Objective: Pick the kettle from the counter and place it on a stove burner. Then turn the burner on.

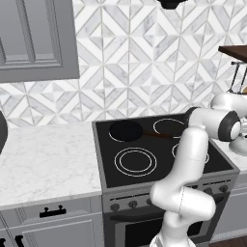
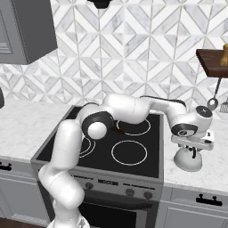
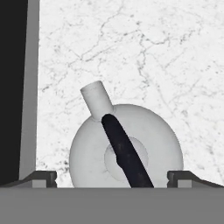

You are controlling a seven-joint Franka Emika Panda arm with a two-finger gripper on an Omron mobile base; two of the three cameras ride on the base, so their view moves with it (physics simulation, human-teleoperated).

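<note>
The kettle (image 3: 127, 148) sits on the counter (image 3: 144, 48) just to the right of the stove, seen from directly above in the hand view: a pale dome with a short spout (image 3: 97, 99) and a dark handle (image 3: 124, 151) arching across its top. The gripper (image 3: 112, 177) hangs straight over it, its two fingertips (image 3: 41, 177) set wide apart, one on each side of the dome, and closed on nothing. In the right base view the hand (image 2: 192, 141) hovers just above the kettle (image 2: 187, 161), which stands on the marble (image 2: 209, 171) close beside the cooktop edge. In the left base view the kettle (image 1: 240, 144) is partly hidden behind the arm. The stove's black glass (image 1: 159, 166) carries a double-ring burner (image 1: 135, 161) at front left, drawn in white, and a flat black pan (image 1: 126, 130) on the rear left ring. A row of knobs (image 2: 129, 192) lines the stove's front panel. Whether the fingertips touch the kettle cannot be told.
</note>
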